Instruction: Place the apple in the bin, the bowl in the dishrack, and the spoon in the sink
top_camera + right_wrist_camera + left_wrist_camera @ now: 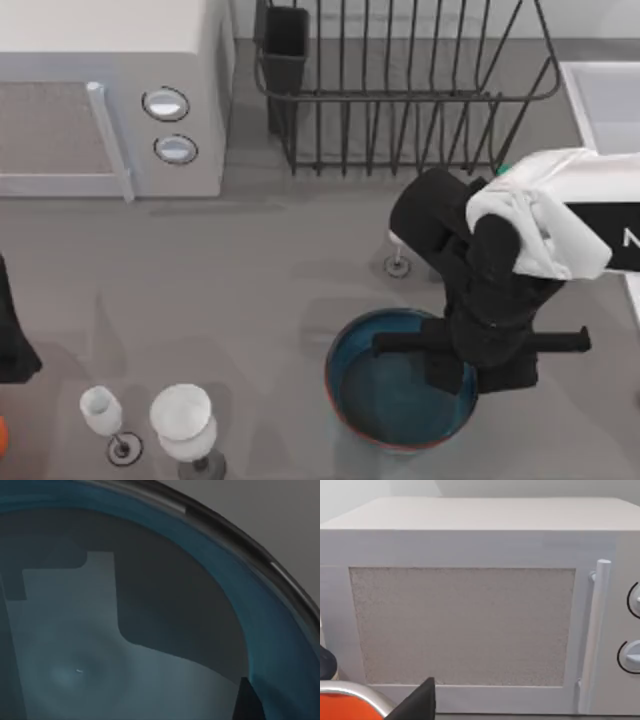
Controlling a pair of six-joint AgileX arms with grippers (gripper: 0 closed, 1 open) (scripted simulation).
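there, the right tool (452, 372) hung over the blue bowl's (385, 400) right rim; whether it was clamped, i couldn't tell.

grey table (250, 290), bowl (385, 400), microwave (110, 100), dishrack (400, 90)

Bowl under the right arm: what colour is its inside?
Blue, darker in the arm's shadow; the bowl shows it best in the right wrist view.

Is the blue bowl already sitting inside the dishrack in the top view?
No, the bowl sits on the table near the front edge, under the right gripper, while the dishrack stands apart at the back.
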